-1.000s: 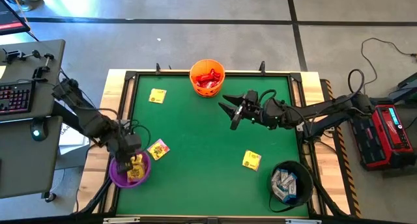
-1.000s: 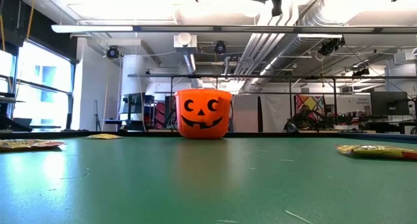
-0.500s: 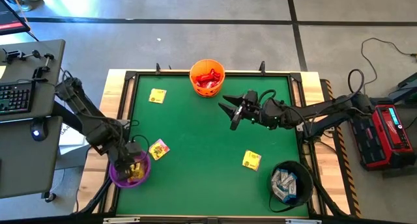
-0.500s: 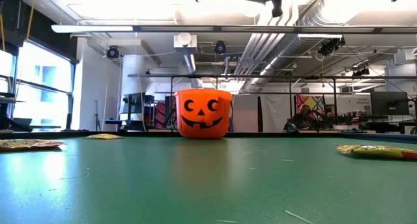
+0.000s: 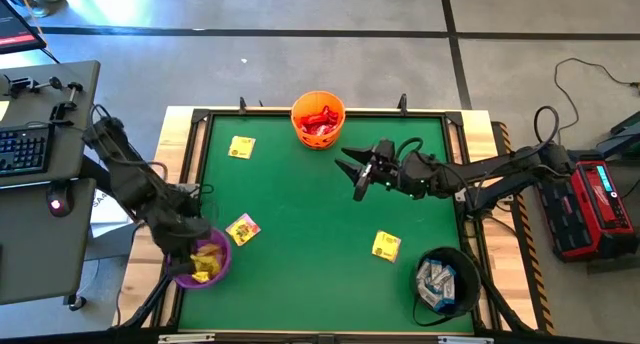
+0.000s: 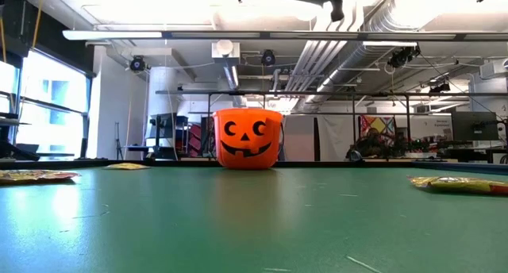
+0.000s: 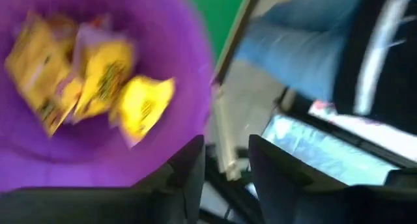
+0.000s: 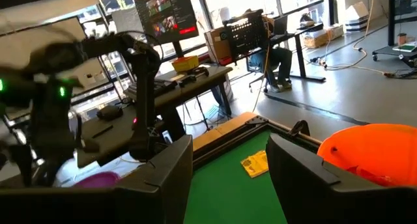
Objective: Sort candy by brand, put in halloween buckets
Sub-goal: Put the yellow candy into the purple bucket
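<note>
Three yellow packets [image 5: 242,229] on green table [image 5: 310,244], purple bucket [image 5: 200,263] partly filled

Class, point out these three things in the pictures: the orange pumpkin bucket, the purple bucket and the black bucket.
orange pumpkin bucket [image 6: 248,140]: low view, on its front wall at the face.
purple bucket [image 5: 221,264]: high view, on its right rim.
black bucket [image 5: 468,267]: high view, on its right rim.

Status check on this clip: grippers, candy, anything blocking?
Left gripper over purple bucket, fingers apart, empty. Right gripper open, hovering mid-table. Three yellow packets loose on the mat. Nothing in the way.
</note>
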You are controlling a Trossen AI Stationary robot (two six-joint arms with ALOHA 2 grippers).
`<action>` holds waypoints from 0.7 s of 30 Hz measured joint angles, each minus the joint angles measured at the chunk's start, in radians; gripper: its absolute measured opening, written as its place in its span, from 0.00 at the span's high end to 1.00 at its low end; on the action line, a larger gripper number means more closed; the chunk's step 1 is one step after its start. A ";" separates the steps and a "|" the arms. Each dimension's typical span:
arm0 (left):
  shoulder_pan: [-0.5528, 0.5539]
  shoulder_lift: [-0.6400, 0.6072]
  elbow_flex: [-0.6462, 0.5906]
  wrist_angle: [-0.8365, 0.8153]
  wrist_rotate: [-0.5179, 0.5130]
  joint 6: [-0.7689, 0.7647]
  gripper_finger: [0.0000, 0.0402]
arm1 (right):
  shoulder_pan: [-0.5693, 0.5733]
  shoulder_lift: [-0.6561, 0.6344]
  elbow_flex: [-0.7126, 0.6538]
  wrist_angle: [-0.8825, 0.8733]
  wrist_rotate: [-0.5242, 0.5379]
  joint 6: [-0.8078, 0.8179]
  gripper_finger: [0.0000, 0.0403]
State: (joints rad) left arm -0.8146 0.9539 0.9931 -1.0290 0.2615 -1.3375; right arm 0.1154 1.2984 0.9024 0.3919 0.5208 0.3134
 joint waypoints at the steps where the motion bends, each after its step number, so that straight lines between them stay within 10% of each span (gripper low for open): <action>1: 0.000 -0.005 0.027 0.000 -0.028 0.008 0.71 | 0.000 0.000 0.000 -0.004 -0.004 0.002 0.54; 12: 0.120 -0.010 0.285 -0.080 -0.428 0.110 0.68 | -0.025 0.000 0.000 -0.025 -0.026 0.028 0.54; 21: 0.408 0.120 0.288 -0.160 -0.341 0.400 0.68 | -0.055 0.000 0.000 -0.018 -0.026 0.029 0.54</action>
State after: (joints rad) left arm -0.4068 1.0737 1.2808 -1.1895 -0.0799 -0.9374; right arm 0.0605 1.2987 0.9020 0.3740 0.4950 0.3424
